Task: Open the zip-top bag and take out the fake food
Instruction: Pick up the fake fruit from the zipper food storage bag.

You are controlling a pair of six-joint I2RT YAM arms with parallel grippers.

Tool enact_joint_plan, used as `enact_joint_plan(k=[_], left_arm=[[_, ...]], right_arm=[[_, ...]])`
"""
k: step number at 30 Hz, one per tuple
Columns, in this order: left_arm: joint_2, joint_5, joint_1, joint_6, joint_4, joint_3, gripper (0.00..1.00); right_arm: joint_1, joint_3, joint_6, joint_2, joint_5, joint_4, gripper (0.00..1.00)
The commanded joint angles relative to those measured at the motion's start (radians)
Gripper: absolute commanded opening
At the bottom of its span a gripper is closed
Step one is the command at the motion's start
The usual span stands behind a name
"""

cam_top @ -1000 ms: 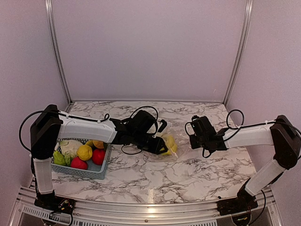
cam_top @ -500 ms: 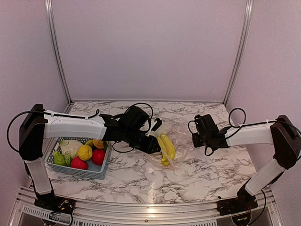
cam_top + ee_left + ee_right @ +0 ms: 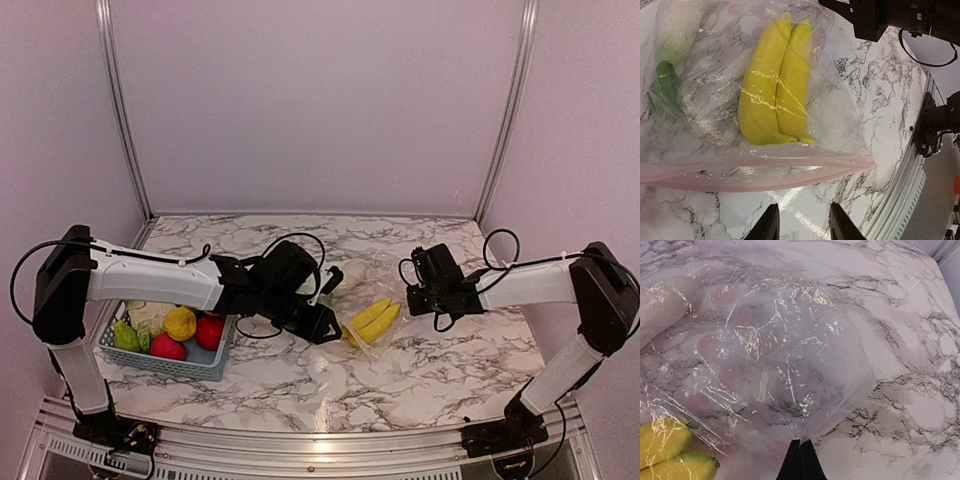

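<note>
The clear zip-top bag [image 3: 840,115] lies on the marble with its pink zip strip [image 3: 755,167] just ahead of my left gripper [image 3: 802,227]. That gripper is open and empty, its jaws apart, a little short of the strip. Inside the bag are yellow bananas [image 3: 772,85] and a pale green-white leafy piece [image 3: 670,55]. My right gripper [image 3: 800,455] is shut on the bag's far corner [image 3: 807,432]. Bananas show at that view's lower left [image 3: 667,455]. In the top view the bananas [image 3: 375,320] lie between the left gripper [image 3: 328,328] and the right gripper [image 3: 408,298].
A light blue basket [image 3: 190,368] stands at the near left with a lemon [image 3: 180,323], red apples [image 3: 209,331], a cabbage [image 3: 150,313] and a green piece [image 3: 126,336]. The table's metal front edge [image 3: 900,200] runs well to the near side of the left gripper.
The left gripper has let go of the bag and backed off toward the near side. The bag has spread toward the right gripper, and the bananas have slid right and now lie slanted.
</note>
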Motion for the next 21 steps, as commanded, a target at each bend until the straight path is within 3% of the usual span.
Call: enact_joint_plan(k=[1, 14, 21], left_arm=[[0.071, -0.054, -0.02, 0.003, 0.04, 0.053, 0.37], [0.107, -0.203, -0.059, -0.004, 0.123, 0.024, 0.65], [0.116, -0.22, -0.07, 0.0, 0.135, 0.014, 0.68]], right_arm=[[-0.007, 0.034, 0.012, 0.009, -0.023, -0.025, 0.0], [-0.007, 0.044, 0.016, 0.004, -0.042, -0.046, 0.0], [-0.006, 0.052, 0.019, 0.001, -0.04, -0.063, 0.0]])
